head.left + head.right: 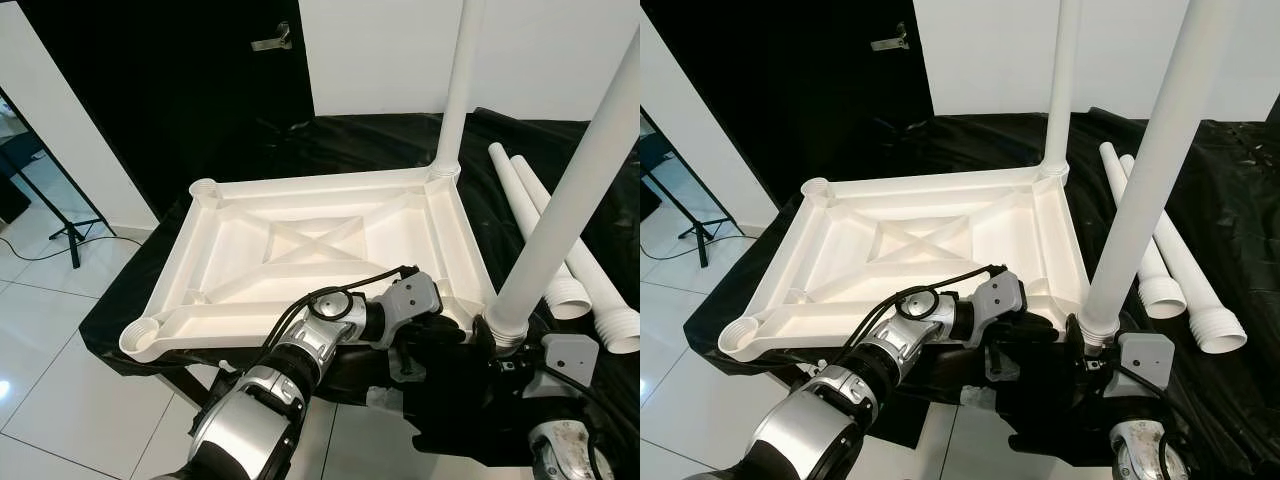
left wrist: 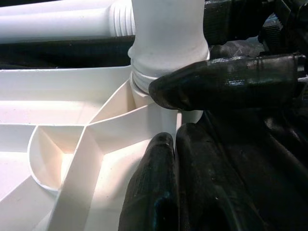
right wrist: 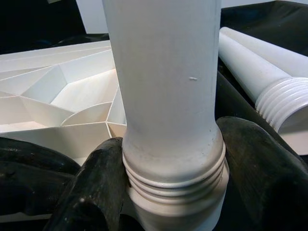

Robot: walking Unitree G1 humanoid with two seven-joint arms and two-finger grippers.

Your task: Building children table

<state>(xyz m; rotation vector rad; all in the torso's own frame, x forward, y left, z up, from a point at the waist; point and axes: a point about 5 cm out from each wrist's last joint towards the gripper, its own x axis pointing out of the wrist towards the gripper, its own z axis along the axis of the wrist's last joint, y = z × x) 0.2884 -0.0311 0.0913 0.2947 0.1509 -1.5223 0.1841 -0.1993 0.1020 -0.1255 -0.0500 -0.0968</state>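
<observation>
I see the white table top (image 1: pixel 320 250) lying upside down on a black cloth (image 1: pixel 540 160) | white tile floor (image 1: pixel 60 330) and black door (image 1: pixel 160 70) beyond it | my left gripper (image 2: pixel 166 115) pinches its near corner | my right gripper (image 3: pixel 168 192) hugs the near leg (image 1: pixel 560 210) standing in that corner | far leg (image 1: pixel 460 80) upright at the back corner | two loose legs (image 1: pixel 560 250) lie beside the table top.
</observation>
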